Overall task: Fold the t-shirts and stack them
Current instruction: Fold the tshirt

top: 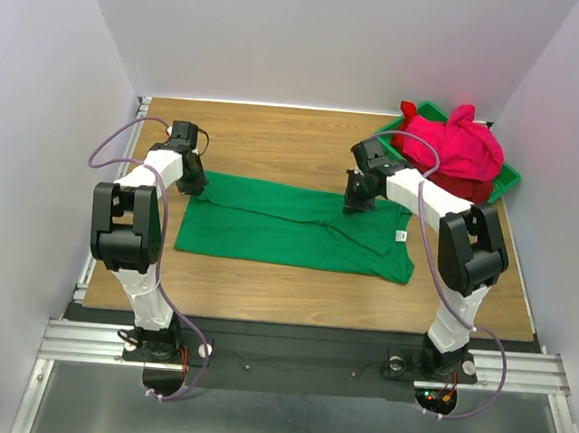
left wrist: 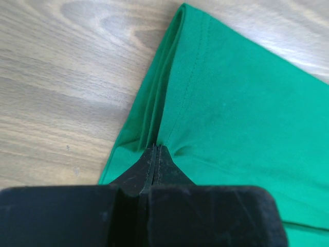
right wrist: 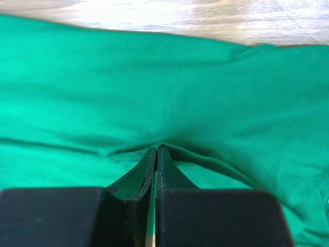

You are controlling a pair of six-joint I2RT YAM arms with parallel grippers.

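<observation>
Top external view: green t-shirt (top: 299, 227) lies flat and wide across the middle of the wooden table (top: 276, 135), white neck label (top: 402, 235) showing near its right end. Looks partly folded; a layered edge runs along the far side, judged from the outline only.

Left gripper (top: 194, 184) sits at the shirt's far-left corner, right gripper (top: 356, 204) on the crease in from the far edge, toward the right.

- Left wrist view: left gripper (left wrist: 156, 150) has fingers pressed together, pinching the doubled hem of the green t-shirt (left wrist: 231, 113), with bare table (left wrist: 67, 77) beside it.
- Right wrist view: right gripper (right wrist: 157, 152) also has fingers pressed together, a sliver of green cloth between them and a crease in the green t-shirt (right wrist: 164, 87) puckering at the tips.

Pink t-shirt (top: 464, 145) is bunched in the green bin (top: 511, 180) at the far-right corner, with a darker red t-shirt (top: 475, 189) under it. Both are unfolded and well apart from the green one.

Progress, as a judgement: early. The first shirt is mid-fold, both arms gripping the inner edge of its folded layer, likely ready to bring it toward the near side. Nothing is stacked. Left to do: finish the green shirt, then pull, fold and stack the pink and red ones.
</observation>
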